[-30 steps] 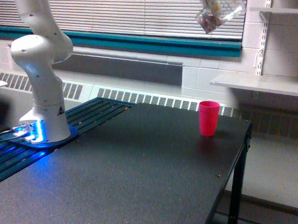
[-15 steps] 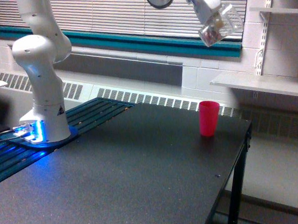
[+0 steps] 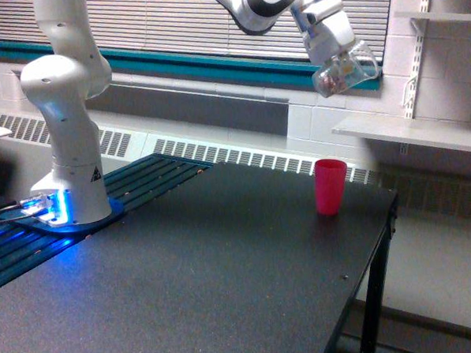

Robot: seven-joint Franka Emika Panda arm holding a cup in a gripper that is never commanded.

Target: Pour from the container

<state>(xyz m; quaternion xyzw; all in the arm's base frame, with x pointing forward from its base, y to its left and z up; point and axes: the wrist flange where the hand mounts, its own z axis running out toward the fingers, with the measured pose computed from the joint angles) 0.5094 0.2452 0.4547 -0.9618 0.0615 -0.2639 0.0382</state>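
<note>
My gripper (image 3: pixel 336 53) is high in the exterior view, upper right of centre, shut on the container (image 3: pixel 346 70), a clear rounded plastic cup. It hangs tilted, with dark reddish-brown bits gathered in its lower left part. Well below it, slightly to the left, an opaque pink cup (image 3: pixel 330 186) stands upright on the black table (image 3: pixel 194 289) near the far right corner. The container is in the air, well apart from the pink cup.
The arm's white base (image 3: pixel 67 130) stands on the table's left side, with a blue light at its foot. A grey shelf (image 3: pixel 407 132) juts out on the exterior view's right, behind the table. The table's right edge (image 3: pixel 375 272) drops off close to the pink cup.
The gripper has come down with the container, from the frame's top edge towards the pink cup. More of the arm's wrist shows now. The pink cup has not moved.
</note>
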